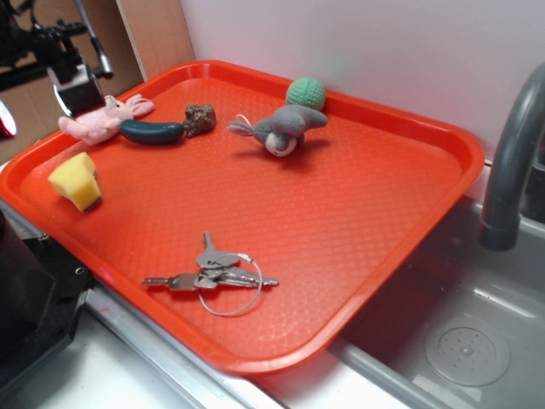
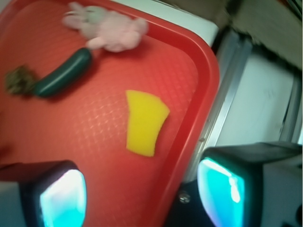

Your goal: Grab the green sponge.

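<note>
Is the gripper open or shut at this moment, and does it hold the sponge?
Open. In the wrist view the gripper fingers stand wide apart, and the green sponge lies free on the red tray beyond them, untouched.

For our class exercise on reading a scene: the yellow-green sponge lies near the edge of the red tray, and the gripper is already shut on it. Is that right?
Not quite. The green sponge does lie near the edge of the red tray, but the gripper is not shut on it. The wrist view shows the fingers spread apart, short of the sponge and not touching it.
</note>
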You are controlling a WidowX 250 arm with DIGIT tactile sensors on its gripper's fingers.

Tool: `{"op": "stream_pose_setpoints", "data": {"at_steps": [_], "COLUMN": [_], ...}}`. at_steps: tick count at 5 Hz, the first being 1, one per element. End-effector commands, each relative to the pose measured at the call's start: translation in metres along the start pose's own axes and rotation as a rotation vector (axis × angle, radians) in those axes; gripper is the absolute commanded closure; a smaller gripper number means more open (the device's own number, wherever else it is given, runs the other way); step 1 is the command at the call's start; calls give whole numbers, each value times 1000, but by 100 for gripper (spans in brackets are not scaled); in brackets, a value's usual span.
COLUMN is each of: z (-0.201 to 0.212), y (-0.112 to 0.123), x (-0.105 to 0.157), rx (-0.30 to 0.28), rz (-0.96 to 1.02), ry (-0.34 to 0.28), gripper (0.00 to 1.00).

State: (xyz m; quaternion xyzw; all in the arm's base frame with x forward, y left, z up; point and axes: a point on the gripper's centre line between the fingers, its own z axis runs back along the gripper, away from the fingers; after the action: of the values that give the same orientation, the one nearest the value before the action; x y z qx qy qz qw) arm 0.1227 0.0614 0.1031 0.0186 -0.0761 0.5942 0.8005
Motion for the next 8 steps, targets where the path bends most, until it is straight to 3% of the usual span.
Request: {"op": "stream_pose_setpoints", "data": {"at_steps": [1, 3, 5, 6, 7, 8], "z": [-35, -64, -76, -73, -61, -51], "y": [16, 9, -1, 12, 22, 32], "x": [12, 14, 6, -1, 1, 1], "rx": [-17, -20, 17, 69, 52, 18], "rz": [76, -103, -231, -356, -600, -665], "ry": [58, 94, 106, 178, 215, 198], "gripper": [0, 0, 0, 74, 100, 100]}}
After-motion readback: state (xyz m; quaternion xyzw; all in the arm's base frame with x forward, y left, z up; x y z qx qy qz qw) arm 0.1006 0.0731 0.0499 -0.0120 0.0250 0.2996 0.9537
